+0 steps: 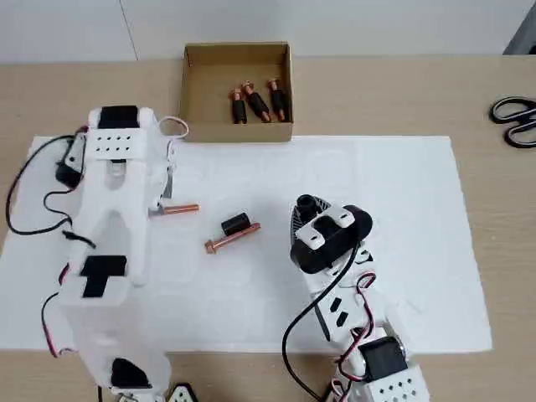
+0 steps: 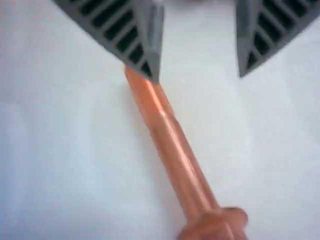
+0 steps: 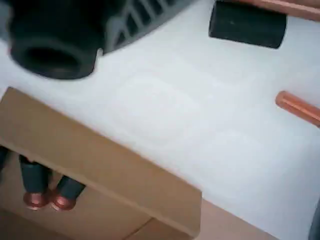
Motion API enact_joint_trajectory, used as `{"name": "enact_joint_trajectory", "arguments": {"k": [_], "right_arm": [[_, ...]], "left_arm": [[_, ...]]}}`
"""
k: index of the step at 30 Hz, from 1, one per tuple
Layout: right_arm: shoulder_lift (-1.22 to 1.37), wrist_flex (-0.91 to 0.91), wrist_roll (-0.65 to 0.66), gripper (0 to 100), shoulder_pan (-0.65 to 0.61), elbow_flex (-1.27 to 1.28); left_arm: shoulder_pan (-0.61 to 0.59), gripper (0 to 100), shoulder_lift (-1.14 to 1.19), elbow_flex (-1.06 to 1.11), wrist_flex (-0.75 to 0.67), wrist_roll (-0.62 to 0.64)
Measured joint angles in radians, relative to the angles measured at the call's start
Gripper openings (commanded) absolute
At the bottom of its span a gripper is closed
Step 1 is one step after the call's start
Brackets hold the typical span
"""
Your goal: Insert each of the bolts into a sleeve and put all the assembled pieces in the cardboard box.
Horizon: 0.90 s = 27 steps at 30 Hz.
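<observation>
I am holding my left claw (image 2: 197,75) spread over a bolt (image 2: 175,145) to grip it; my right claw (image 1: 302,213) is pinching a sleeve (image 3: 52,45) to receive it.

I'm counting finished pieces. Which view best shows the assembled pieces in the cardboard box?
The high view: all three assembled pieces lie in plain sight inside the cardboard box. The right wrist view catches two of their ends past the box wall.
</observation>
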Motion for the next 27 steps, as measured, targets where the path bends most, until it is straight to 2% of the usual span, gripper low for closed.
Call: {"name": "enact_joint_trajectory", "arguments": {"k": [6, 27], "right_arm": [[0.000, 0.000, 0.000, 0.3, 0.000, 0.000], [0.000, 0.000, 0.000, 0.3, 0.000, 0.000]], "left_arm": [[0.000, 10, 0.020, -0.002, -0.095, 0.000], [-0.049, 10, 0.245, -0.018, -0.120, 0.037]]}}
